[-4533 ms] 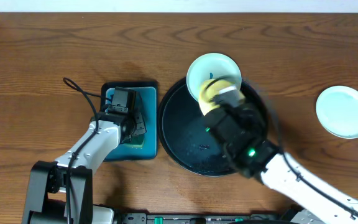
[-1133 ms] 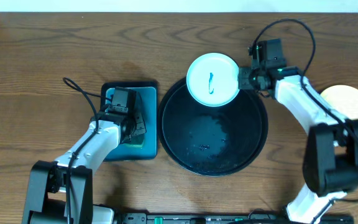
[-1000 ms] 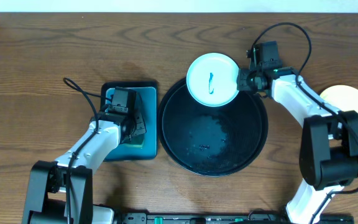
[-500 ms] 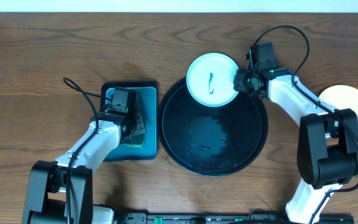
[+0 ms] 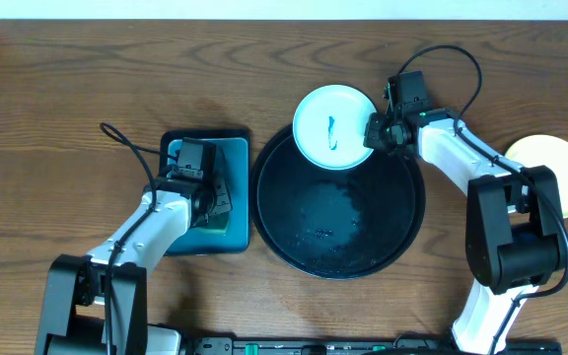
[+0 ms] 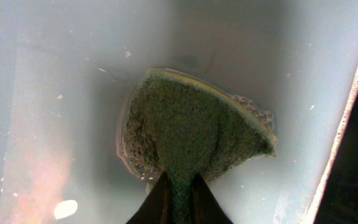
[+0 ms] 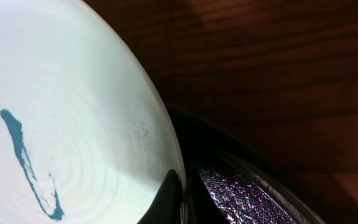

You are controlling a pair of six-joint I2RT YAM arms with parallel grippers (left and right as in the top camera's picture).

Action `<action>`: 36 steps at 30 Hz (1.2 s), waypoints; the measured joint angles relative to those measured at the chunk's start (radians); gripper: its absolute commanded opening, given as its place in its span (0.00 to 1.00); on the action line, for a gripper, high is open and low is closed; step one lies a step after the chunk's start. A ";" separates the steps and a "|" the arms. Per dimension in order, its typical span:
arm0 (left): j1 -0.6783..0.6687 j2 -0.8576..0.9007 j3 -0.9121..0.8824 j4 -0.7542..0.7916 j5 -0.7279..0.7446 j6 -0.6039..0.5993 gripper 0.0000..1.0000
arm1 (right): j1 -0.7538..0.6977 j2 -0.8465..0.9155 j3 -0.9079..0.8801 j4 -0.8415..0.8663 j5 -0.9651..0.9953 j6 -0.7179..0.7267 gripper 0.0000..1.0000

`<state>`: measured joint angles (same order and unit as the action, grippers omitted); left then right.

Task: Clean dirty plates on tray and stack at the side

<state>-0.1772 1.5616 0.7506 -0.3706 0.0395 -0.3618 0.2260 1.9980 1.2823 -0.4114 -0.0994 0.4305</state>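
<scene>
Overhead: right tool (image 5: 371, 135) pinches the scribbled plate (image 5: 331, 126) at 12 o'clock on the tray (image 5: 338, 237), left tool (image 6: 178, 193) clamps a sponge (image 6: 191, 124)

The tray (image 5: 338, 222) sits on the table (image 5: 67, 99), middle front. A plate (image 5: 333, 126) lies over its far rim, partly above the table behind it. Just left of the tray, not touching it, is the rectangular tray (image 5: 233, 168), with the sponge (image 6: 191, 130) inside it under the left gripper (image 6: 179, 186). The right gripper (image 7: 180, 186) is at the plate's right edge, over the tray's far-right rim. A second plate (image 5: 565, 168) lies well to the right, partly under the right arm
</scene>
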 measured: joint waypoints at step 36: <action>0.000 0.000 0.000 0.000 0.000 0.000 0.07 | 0.011 -0.090 -0.004 -0.382 0.074 -0.075 0.42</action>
<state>-0.1772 1.5620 0.7506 -0.3710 0.0395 -0.3618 0.2371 1.9079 1.2785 -0.7933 -0.0257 0.3557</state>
